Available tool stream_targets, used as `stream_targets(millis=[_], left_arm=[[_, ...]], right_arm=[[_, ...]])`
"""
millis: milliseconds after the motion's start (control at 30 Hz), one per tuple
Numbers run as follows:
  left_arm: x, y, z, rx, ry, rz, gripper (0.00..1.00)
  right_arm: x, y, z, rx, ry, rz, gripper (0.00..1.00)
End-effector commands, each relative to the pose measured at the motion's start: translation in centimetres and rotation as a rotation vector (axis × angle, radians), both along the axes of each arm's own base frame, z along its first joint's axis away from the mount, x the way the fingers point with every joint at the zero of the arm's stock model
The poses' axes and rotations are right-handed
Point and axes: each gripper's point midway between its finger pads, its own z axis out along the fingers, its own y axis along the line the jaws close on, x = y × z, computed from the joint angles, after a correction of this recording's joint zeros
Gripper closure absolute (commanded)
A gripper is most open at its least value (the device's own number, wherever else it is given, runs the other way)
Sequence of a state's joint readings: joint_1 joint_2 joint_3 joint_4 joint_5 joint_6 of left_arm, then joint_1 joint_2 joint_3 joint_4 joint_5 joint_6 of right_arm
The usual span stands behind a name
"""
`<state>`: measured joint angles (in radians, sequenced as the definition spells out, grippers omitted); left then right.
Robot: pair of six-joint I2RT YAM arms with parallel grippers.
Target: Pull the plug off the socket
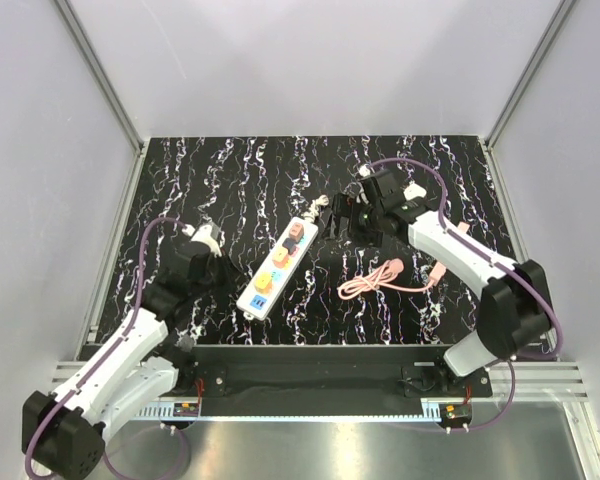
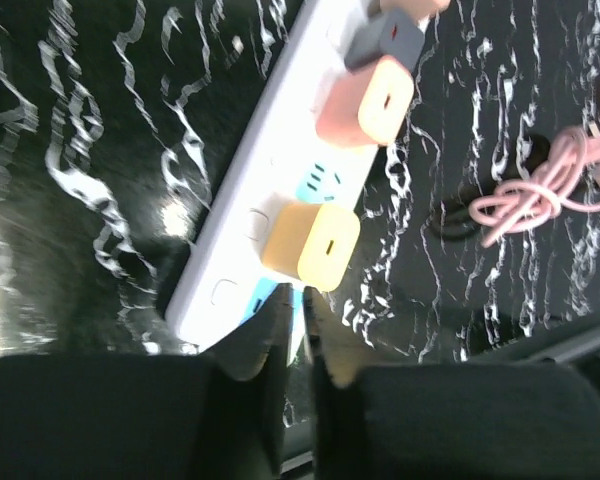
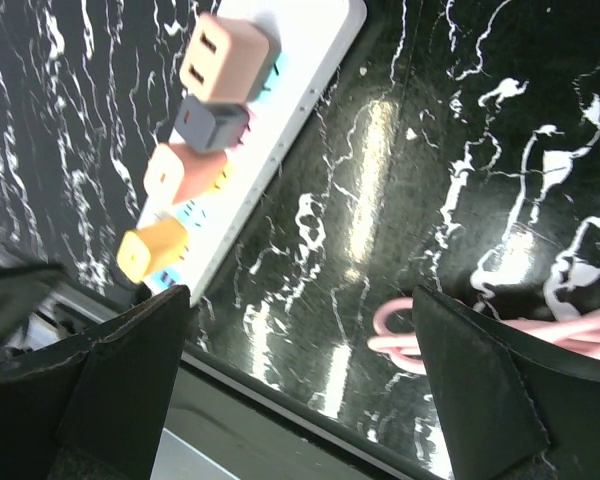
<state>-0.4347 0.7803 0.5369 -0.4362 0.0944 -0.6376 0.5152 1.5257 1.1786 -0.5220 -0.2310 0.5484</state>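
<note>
The white socket strip [image 1: 271, 277] lies diagonally at the table's middle, its bundled white cord [image 1: 318, 208] at the far end. Several cube plugs sit in it: pink [image 1: 298, 232], grey [image 1: 290, 246], orange [image 1: 279, 259] and yellow [image 1: 263, 283]. My left gripper [image 1: 230, 280] is shut and empty, just left of the strip's near end. In the left wrist view its tips [image 2: 305, 320] point at the strip [image 2: 250, 190] just below the yellow plug [image 2: 310, 235]. My right gripper [image 1: 346, 218] is wide open and empty, right of the strip's far end; its view [image 3: 300, 340] shows the strip [image 3: 300, 90] and plugs.
A coiled pink cable [image 1: 380, 280] lies on the black marbled table right of the strip; it also shows in the left wrist view [image 2: 550, 180] and the right wrist view [image 3: 580, 335]. White walls enclose the table. A metal rail [image 1: 310, 380] runs along the near edge.
</note>
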Motion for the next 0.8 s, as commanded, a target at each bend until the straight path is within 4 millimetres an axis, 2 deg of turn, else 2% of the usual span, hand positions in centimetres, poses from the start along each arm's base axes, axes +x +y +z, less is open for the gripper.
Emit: stream_targets(millis=[0,33,100,200,267,300,333,400,500,567,767], left_arm=[[-0.3,-2.3,0.3,-0.177,0.029,-0.003,0.92],[-0.3,-2.3,-0.1,-0.185,0.038,0.008,0.99],[-0.5,-1.9,-1.3,-0.184,0.068,0.048,1.00],[-0.7,-1.4,-2.4,-0.175,0.094,0.083,1.00],[-0.7,-1.1,-2.8,-0.176,0.101,0.101,1.00],[-0.5,-1.1,-2.7,-0.183,0.094,0.101,1.00],[-0.6,-1.0,-2.9,-0.184,0.095,0.102,1.00],[-0.6,-1.0,-3.0,-0.188,0.099,0.095,1.00],[-0.6,-0.6,-3.9,-0.193,0.119,0.104,1.00],[-0.8,-0.6,-4.6,-0.197,0.136,0.104,1.00],[-0.9,-1.3,-4.8,-0.254,0.136,0.080,1.00]], right_arm=[[1.0,2.3,1.7,0.066,0.044,-0.049,0.00],[1.0,2.9,1.4,0.072,0.074,-0.071,0.00],[0.0,5.0,1.6,0.070,0.087,-0.058,0.00],[0.2,7.6,2.6,0.082,0.110,-0.119,0.00],[-1.1,9.7,1.6,0.097,0.198,-0.119,0.00],[-1.3,10.8,2.1,0.112,0.204,-0.108,0.00],[-2.0,11.7,1.4,0.095,0.229,-0.112,0.00],[-2.3,12.9,2.0,0.100,0.216,-0.110,0.00],[-3.2,14.3,1.7,0.090,0.230,-0.134,0.00],[-4.0,14.7,0.4,0.059,0.284,-0.164,0.00],[-5.4,15.3,-1.1,0.004,0.298,-0.219,0.01]])
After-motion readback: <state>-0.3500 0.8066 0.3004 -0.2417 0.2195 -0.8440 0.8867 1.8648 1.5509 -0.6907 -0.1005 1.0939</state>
